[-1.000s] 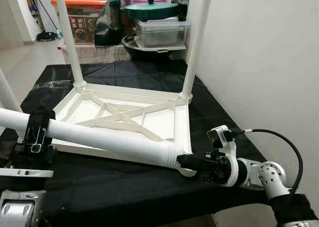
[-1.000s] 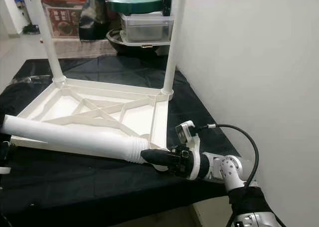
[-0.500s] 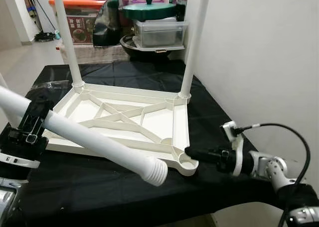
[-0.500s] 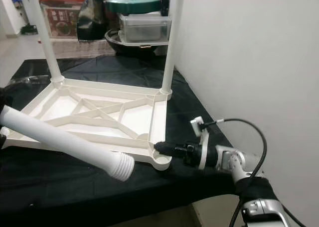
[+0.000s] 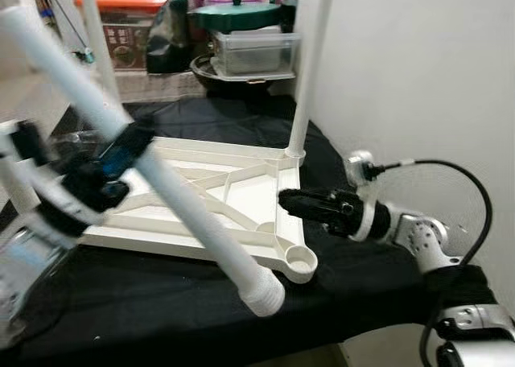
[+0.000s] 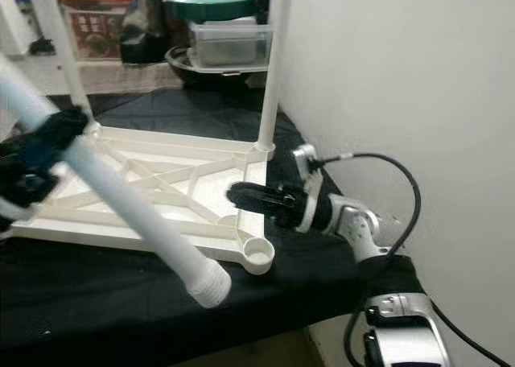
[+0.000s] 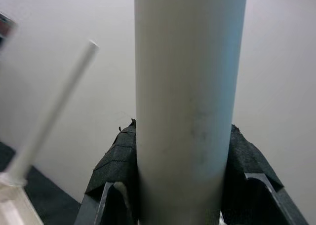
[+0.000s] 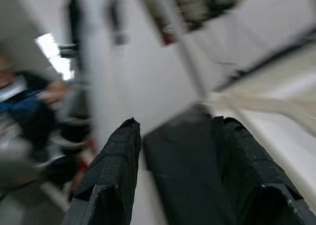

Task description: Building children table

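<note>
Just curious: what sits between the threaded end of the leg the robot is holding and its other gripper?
The empty corner socket of the upturned tabletop sits between the leg tip and the right gripper, as the left eye view shows.

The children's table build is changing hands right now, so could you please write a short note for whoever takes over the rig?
Left gripper: shut on the loose table leg, held tilted, its ribbed end low in front of the tabletop's near right corner.
Right gripper: open and holding nothing, hovering by the tabletop's right edge, just beyond the open socket.
The tabletop lies upside down on the black cloth.
Done: the far left leg and far right leg stand upright in their sockets.
Left: seat the held leg in the open near right socket. The near left corner is hidden by the left arm; check it.
</note>
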Controlling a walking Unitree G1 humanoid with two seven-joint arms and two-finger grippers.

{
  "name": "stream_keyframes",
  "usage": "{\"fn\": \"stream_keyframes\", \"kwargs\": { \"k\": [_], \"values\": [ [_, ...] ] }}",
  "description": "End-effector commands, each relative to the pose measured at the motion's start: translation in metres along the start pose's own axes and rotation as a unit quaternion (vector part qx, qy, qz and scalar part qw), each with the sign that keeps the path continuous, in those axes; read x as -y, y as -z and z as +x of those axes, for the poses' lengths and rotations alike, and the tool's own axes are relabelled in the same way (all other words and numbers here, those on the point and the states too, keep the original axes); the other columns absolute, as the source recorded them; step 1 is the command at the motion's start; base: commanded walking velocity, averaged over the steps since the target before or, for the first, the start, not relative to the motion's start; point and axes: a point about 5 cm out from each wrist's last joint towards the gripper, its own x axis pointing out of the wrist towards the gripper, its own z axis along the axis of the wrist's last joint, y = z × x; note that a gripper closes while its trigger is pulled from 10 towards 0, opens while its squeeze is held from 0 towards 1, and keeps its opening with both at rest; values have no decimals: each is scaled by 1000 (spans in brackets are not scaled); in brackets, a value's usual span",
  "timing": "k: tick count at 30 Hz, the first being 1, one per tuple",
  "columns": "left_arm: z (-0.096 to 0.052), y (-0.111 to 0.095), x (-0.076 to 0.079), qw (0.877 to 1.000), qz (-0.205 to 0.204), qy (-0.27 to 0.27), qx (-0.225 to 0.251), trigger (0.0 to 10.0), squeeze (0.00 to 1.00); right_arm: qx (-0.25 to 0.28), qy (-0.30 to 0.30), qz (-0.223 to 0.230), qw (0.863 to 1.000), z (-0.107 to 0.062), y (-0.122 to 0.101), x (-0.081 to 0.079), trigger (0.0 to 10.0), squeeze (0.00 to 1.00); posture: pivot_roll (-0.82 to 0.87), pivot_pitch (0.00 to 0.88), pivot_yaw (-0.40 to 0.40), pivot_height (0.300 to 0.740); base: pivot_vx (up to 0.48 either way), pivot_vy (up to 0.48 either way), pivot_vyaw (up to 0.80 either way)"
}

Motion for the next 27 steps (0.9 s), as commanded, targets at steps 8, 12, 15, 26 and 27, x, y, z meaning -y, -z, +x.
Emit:
{"fn": "stream_keyframes", "kwargs": {
  "k": [8,12,15,26,27],
  "values": [
    [9,13,-5,999,-6,22,-44,10000,0,-31,-60,-29,997,21,0,-11,10000,0,-19,0,-15,740,0,0,0],
    [16,13,-7,998,-4,34,-50,10000,0,-62,-74,-39,995,27,5,-15,10000,0,-20,0,-8,740,0,0,0],
    [18,13,-10,998,-2,33,-51,10000,0,-78,-79,-43,993,32,8,-18,10000,0,-20,0,-8,740,0,0,0],
    [22,18,-17,998,-4,31,-49,10000,0,-128,-57,-48,989,51,18,-14,10000,0,-28,0,0,740,0,0,0],
    [23,18,-17,998,-5,32,-49,10000,0,-134,-46,-50,989,53,19,-12,10000,0,-28,0,0,740,0,0,0]
  ]
}}
